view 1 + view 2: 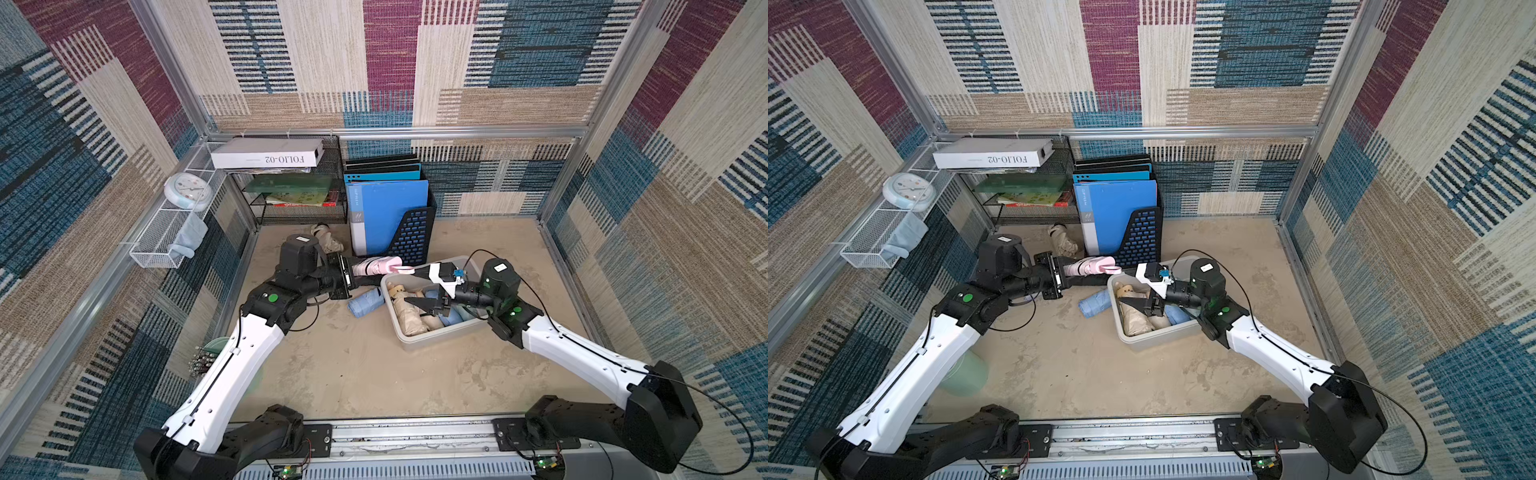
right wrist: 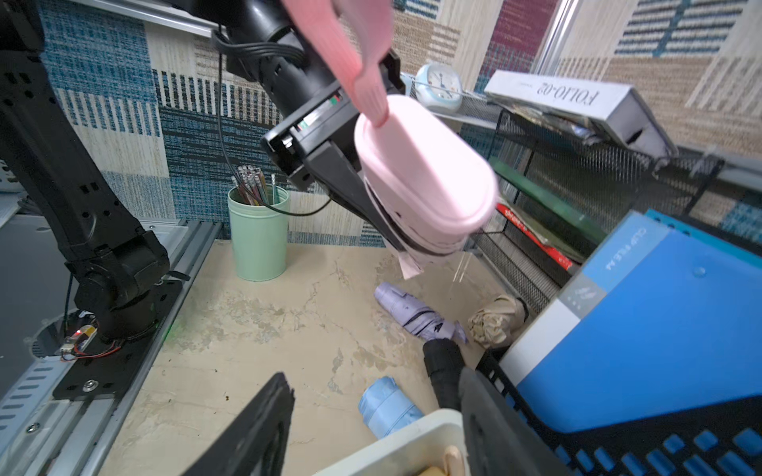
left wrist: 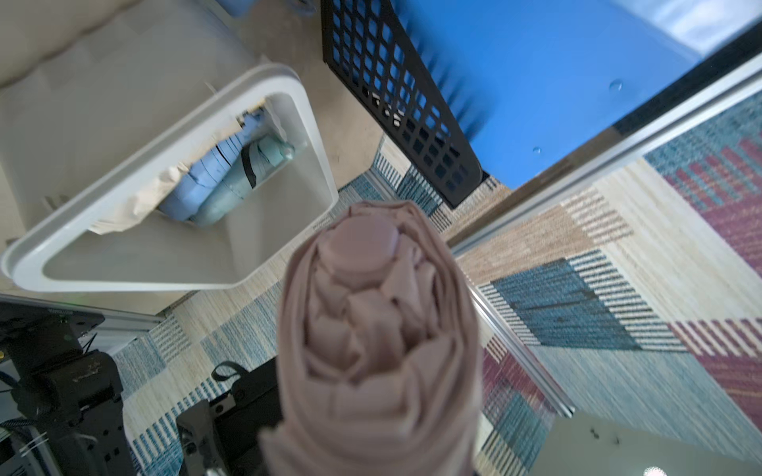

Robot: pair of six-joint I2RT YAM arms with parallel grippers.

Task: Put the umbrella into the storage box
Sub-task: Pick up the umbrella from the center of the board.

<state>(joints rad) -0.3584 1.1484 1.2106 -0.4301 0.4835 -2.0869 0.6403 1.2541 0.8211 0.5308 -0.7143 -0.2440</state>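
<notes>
A folded pink umbrella [image 1: 376,266] [image 1: 1090,266] hangs in the air just left of the storage box, held level with my left gripper [image 1: 361,274] shut on it. Its folded end fills the left wrist view [image 3: 371,329]; its handle cap faces the right wrist view [image 2: 424,173]. The storage box [image 1: 436,336] [image 1: 1158,336] [image 3: 165,144] is a grey-white tub holding beige and blue umbrellas. My right gripper [image 1: 413,286] [image 2: 371,420] hovers open over the box's left end. Its upper finger comes close to the pink strap [image 1: 401,271], and nothing lies between its fingers.
A blue umbrella [image 1: 365,303] [image 2: 387,408] lies on the table beside the box. A lilac one [image 2: 412,313] and a beige one [image 1: 328,239] lie nearer the black mesh shelf [image 1: 299,199]. The black file holder [image 1: 411,232] stands behind the box. A green pencil cup [image 2: 257,230] is at the left.
</notes>
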